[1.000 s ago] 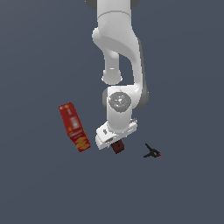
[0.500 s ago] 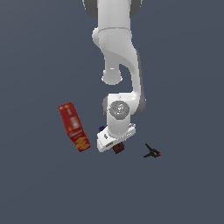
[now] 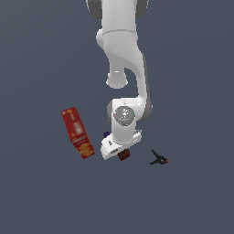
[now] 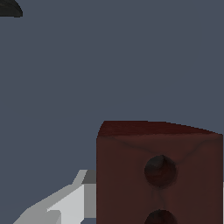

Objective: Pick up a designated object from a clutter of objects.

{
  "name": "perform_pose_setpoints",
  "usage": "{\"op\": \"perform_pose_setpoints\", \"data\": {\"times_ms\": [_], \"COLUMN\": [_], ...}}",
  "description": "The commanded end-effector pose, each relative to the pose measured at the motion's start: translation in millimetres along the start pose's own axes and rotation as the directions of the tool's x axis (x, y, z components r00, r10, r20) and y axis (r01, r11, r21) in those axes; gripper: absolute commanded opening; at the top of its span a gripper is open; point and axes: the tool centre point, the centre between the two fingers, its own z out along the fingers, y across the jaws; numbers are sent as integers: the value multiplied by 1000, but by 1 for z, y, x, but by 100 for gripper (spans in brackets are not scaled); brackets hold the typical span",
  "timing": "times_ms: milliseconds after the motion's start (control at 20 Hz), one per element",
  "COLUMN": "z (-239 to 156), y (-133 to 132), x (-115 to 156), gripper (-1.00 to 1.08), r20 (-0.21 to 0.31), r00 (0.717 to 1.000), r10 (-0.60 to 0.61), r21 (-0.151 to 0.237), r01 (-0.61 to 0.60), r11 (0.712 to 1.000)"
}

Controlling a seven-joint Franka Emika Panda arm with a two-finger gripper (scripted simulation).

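Since 1.0 s ago the arm has lowered; wrist and hand sit closer to the floor, clutter unchanged. Wrist view: block (image 4: 159, 173) fills the near field, one pale finger (image 4: 65, 203) beside it, contact not resolvable. Exterior view: gripper (image 3: 119, 153) right at the block (image 3: 124, 155); open or clenched, cannot tell. Farther out: red box (image 3: 77, 133), purple piece (image 3: 106, 135), clamp (image 3: 159, 159). Judgement: approach done; grasp unconfirmed, lift remaining.
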Motion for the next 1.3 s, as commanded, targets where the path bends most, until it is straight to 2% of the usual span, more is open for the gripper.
{"op": "perform_pose_setpoints", "data": {"times_ms": [0,350,650,950,1250], "z": [1,-6,-30,-73,-134], "y": [-1,-1,-3,-6,-11], "x": [1,-1,-5,-12,-21], "gripper": [-100,-100,-100,-100,-100], "r20": [0,0,0,0,0], "r00": [1000,1000,1000,1000,1000], "r10": [-1,0,0,-1,-1], "r21": [0,0,0,0,0], "r01": [1,0,0,1,1], "r11": [1000,1000,1000,1000,1000]}}
